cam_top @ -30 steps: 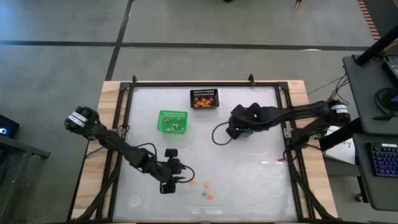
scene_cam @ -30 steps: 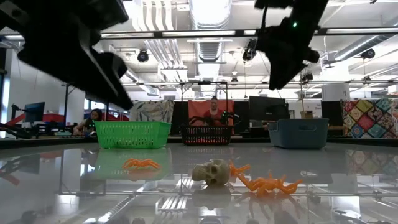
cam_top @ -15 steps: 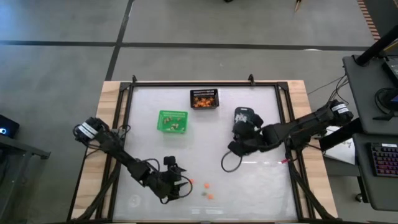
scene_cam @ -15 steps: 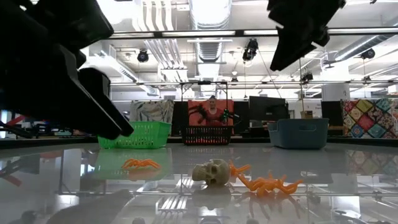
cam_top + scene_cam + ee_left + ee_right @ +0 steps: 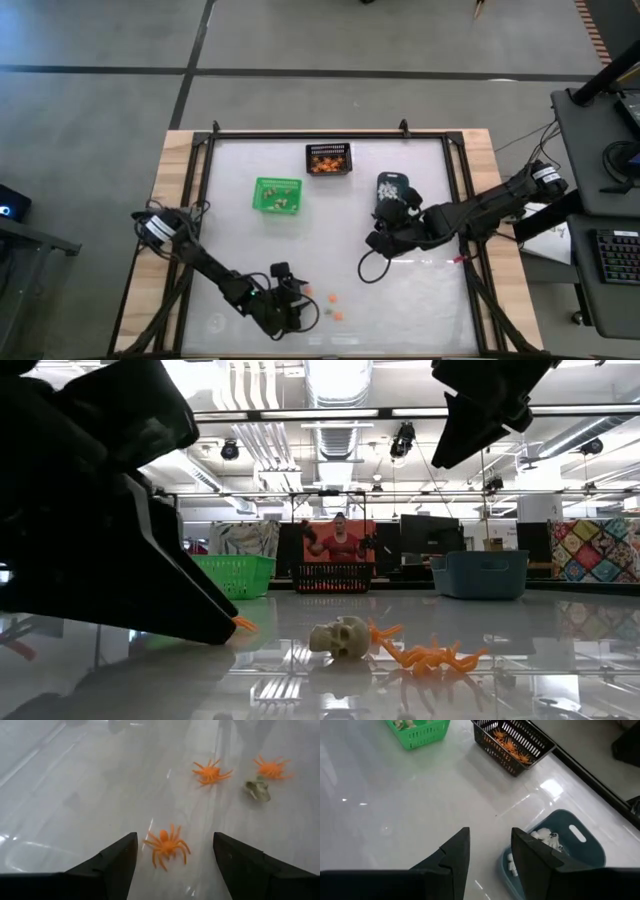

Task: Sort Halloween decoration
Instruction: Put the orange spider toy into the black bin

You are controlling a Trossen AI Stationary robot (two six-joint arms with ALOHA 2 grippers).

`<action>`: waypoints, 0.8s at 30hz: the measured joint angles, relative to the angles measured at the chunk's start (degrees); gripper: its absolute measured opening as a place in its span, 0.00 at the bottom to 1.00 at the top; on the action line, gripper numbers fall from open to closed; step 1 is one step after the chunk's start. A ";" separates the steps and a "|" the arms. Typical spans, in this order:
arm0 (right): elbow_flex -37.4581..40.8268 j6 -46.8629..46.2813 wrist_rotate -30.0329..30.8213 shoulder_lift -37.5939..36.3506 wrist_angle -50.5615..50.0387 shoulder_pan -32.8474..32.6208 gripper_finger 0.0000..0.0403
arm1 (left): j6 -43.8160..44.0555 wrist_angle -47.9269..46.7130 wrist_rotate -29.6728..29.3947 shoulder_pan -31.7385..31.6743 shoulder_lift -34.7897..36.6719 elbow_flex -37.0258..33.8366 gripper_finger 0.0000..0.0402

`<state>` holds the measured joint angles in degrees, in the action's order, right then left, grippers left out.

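High view: the white glossy table [image 5: 420,300] carries three bins near the top centre: a green basket [image 5: 277,194], a black mesh basket [image 5: 328,158] with orange pieces inside, and a blue-grey bin [image 5: 391,187] partly covered by the right arm. The left gripper [image 5: 297,308] sits low at lower centre; just right of it lie tiny orange and tan trinkets [image 5: 333,305], too small to make out in shape. The right gripper [image 5: 385,237] hovers at centre right, below the blue-grey bin.

Low view: the left arm fills the left side as a dark blurred wedge, hiding most of one orange spider [image 5: 243,624]. A tan skull [image 5: 340,635] lies at centre, with a many-legged orange spider [image 5: 432,655] just right of it, mirrored in the shiny tabletop. A person stands in the far background.

Left wrist view: the dark matte fingers [image 5: 107,865] stand apart, with a rubbery orange spider [image 5: 166,844] on the table between them, untouched. Two more orange spiders [image 5: 212,771] and the tan piece [image 5: 258,790] lie farther off.

Right wrist view: the fingers [image 5: 451,856] are slightly apart, holding nothing. The blue-grey bin [image 5: 580,836] holds white pieces, partly cut off behind one finger.
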<state>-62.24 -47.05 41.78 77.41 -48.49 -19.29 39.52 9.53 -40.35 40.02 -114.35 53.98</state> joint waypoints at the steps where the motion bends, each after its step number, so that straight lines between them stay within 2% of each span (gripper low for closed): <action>1: 0.02 -0.27 -0.06 0.02 0.00 -0.13 0.33 | 1.33 0.03 -0.72 0.06 -0.34 0.00 0.60; 9: 0.04 -1.10 -0.17 0.02 0.93 -1.55 0.33 | 3.59 -0.10 -1.34 0.21 -0.67 -0.22 0.55; 18: 0.17 -1.67 -0.17 0.04 1.20 -2.49 0.33 | 3.69 -0.42 -1.67 0.19 -0.72 -0.33 0.37; 24: 0.24 -1.82 -0.17 0.04 1.18 -2.47 0.33 | 3.23 0.14 -1.66 0.19 -0.78 -0.38 0.30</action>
<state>-62.00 -48.88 41.60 77.45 -47.31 -21.76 42.75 9.67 -42.00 40.21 -115.13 53.59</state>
